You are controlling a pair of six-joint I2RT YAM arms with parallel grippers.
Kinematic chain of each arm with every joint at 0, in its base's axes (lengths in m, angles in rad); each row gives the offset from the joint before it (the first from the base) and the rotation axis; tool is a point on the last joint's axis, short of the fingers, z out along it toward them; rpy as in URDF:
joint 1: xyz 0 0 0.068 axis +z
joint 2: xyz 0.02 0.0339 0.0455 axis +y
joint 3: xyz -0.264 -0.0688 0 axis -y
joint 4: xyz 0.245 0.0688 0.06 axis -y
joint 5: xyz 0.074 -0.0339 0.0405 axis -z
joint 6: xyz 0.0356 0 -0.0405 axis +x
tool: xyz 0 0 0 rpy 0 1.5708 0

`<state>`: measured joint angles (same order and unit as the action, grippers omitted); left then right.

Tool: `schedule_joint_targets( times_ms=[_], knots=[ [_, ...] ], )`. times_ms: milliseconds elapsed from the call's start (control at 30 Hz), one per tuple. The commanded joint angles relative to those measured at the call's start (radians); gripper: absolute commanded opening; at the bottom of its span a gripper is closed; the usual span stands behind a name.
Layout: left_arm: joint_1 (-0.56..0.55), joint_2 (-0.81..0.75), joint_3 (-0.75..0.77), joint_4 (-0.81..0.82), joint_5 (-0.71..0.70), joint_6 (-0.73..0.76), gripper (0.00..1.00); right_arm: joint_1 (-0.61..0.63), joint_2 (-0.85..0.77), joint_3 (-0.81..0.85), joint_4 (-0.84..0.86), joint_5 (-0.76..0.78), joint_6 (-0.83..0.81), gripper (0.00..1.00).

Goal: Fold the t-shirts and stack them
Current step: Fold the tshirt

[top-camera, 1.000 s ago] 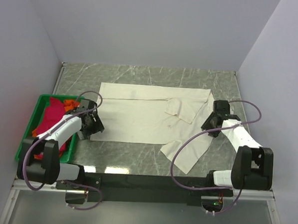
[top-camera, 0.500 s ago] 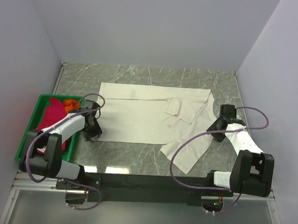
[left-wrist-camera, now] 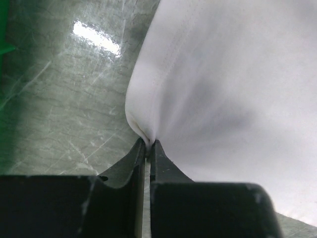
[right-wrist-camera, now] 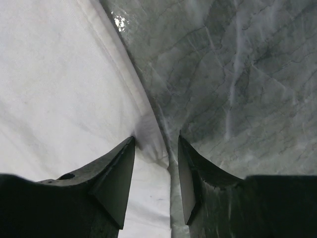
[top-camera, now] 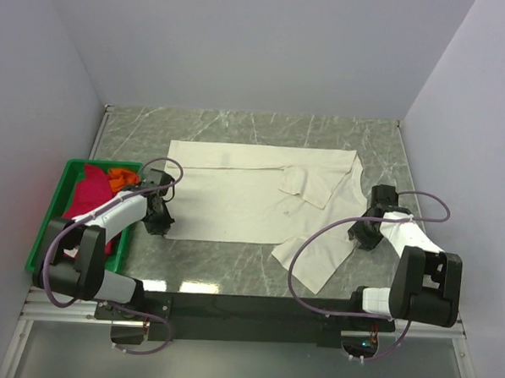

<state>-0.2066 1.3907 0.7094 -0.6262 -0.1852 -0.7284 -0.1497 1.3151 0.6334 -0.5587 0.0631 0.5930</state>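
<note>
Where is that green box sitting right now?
In the overhead view, the green crate sits at the left edge of the table, just left of the left tool, with the crimson-pink shirt and orange shirt inside it.

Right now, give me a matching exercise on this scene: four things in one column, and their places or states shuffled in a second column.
Column one:
1. left gripper
2. right gripper
3. cream t-shirt
4. crimson-pink t-shirt

Column two:
A. lying in the green crate
B. open, astride a cloth edge
C. pinched shut on cloth
D. laid out on the table

Pairs: 1-C, 2-B, 3-D, 4-A.
</note>
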Motion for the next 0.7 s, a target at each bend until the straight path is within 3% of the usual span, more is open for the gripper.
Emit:
schedule_joint_targets(
  times_ms=[0,133,267,367,667],
  knots=[
    [-0.004,0.008,-0.004,-0.004,-0.011,-0.014,0.01,-0.007,-0.004,-0.021,0.011,-0.005,-0.007,0.47],
    [-0.004,-0.002,-0.002,-0.006,-0.016,-0.014,0.01,-0.008,-0.007,-0.026,0.011,-0.012,-0.009,0.46],
    [0.006,-0.012,0.002,-0.004,-0.016,-0.016,0.01,-0.008,-0.017,-0.028,0.016,-0.016,-0.010,0.28],
    [0.035,-0.018,0.009,-0.004,0.000,-0.009,0.01,-0.010,-0.039,-0.023,0.005,-0.003,-0.010,0.01],
    [0.082,-0.073,0.074,-0.040,0.030,-0.009,0.01,-0.011,-0.140,0.061,-0.030,0.006,0.019,0.00]
  ],
)
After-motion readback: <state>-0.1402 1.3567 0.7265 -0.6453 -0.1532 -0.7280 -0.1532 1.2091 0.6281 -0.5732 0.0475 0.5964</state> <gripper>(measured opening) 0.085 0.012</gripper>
